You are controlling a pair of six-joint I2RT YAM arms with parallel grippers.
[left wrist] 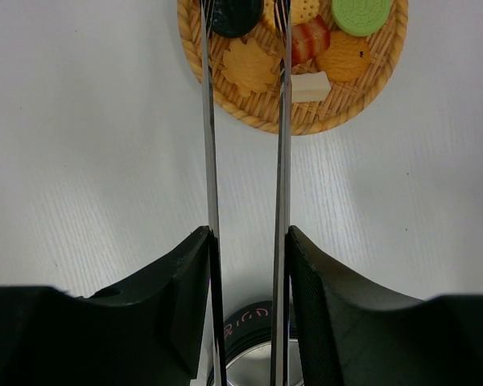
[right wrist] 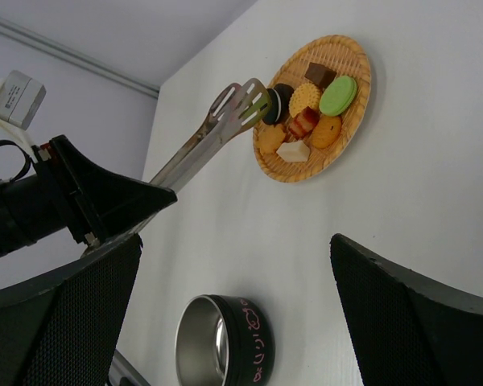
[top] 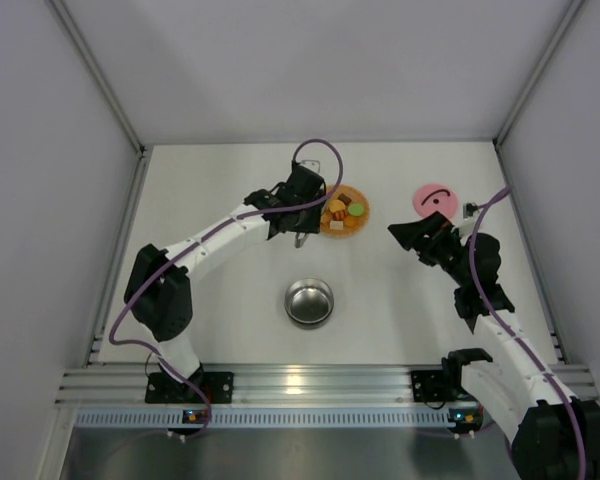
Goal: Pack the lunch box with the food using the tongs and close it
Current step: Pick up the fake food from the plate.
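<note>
Left gripper point(left wrist: 248, 241) clenched on the tongs point(left wrist: 283, 161), tips out over the food point(left wrist: 306, 40).

We saw the gripper's two pads pressing the tongs' arms from outside, low on the handle, so that squeezing should close the far tips; the arms stood a little apart, which we judged left room for a piece. From the gripper the tongs ran toward 12 o'clock, their tips above the near rim of the woven plate point(left wrist: 322, 121), by the black round piece; we could not tell whether they touched it. In the top view the lunch box point(top: 309, 302) sat open on the worktop point(top: 220, 330) at 6 o'clock of the plate, its pink lid point(top: 435, 198) at 2 o'clock of the box. The right gripper point(right wrist: 235, 241) hung spread wide and empty near that lid.
</note>
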